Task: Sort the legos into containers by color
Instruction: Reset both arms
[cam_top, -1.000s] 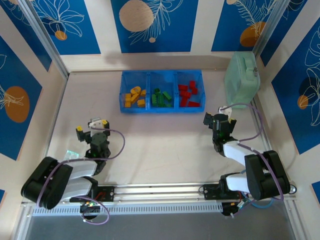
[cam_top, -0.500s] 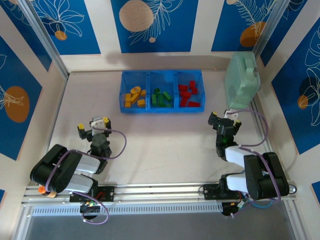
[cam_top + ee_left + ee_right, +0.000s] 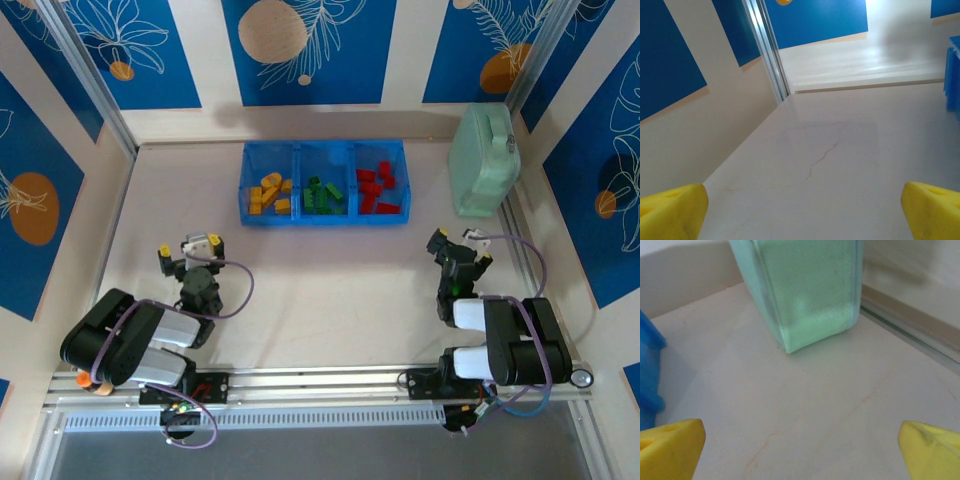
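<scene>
A translucent blue tray (image 3: 322, 221) lies near the middle of the desk's (image 3: 320, 285) far edge. Yellow-orange legos (image 3: 268, 192) fill its left compartment, green legos (image 3: 322, 193) the middle, red legos (image 3: 376, 187) the right.

1. The counter (image 3: 320, 285) is a pale, smooth sheet with a soft sheen. A thin, crack-like line crosses it in the left wrist view.
2. The tray (image 3: 323, 216) is translucent blue plastic with smooth, slightly glossy walls.
3. The bricks (image 3: 322, 193) look like hard plastic with a slight shine.
4. The case (image 3: 484, 160) is pale mint green. Up close, its side has a fine woven-looking grain and a dull lustre.
5. The left tool (image 3: 800, 215) and the right tool (image 3: 800, 450) have yellow fingertips (image 3: 670, 212) of matt, faintly grainy plastic.
6. The rail (image 3: 320, 380) is bare silvery metal, and the corner post (image 3: 765, 55) is shinier metal.
7. The walls (image 3: 310, 50) are flat, matt printed panels.
</scene>
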